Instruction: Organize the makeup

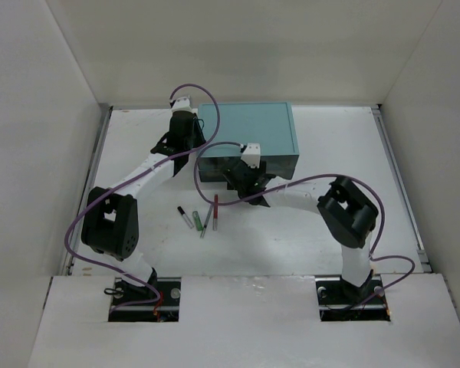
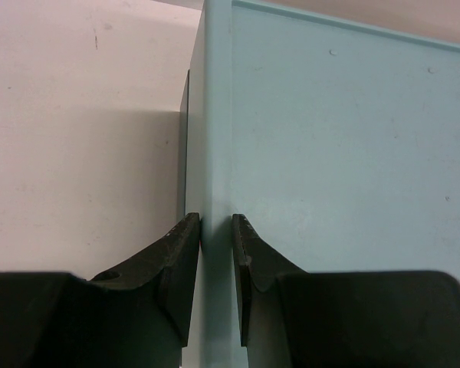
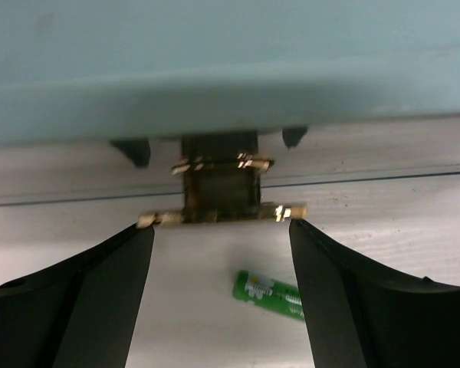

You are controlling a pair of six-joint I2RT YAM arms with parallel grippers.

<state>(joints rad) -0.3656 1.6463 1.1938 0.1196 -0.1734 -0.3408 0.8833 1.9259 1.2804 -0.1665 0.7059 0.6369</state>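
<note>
The makeup lies on the table in front of the teal drawer box [image 1: 249, 136]: a black-and-white tube [image 1: 185, 218], a short green stick [image 1: 197, 221], a grey-green pencil [image 1: 206, 223] and a red pencil [image 1: 215, 211]. My left gripper [image 1: 187, 127] [image 2: 215, 224] is shut on the box's left wall [image 2: 215, 115] partway along its length. My right gripper [image 1: 245, 182] [image 3: 221, 228] is open at the box's front, its fingertips either side of a gold bar handle [image 3: 222, 212]. A green stick [image 3: 272, 294] shows between its fingers, below the handle. The beige block and black pot are out of view.
White walls enclose the table on the left, back and right. The left arm [image 1: 111, 222] reaches along the table's left side and the right arm [image 1: 349, 211] bends across its middle right. Purple cables loop over both arms.
</note>
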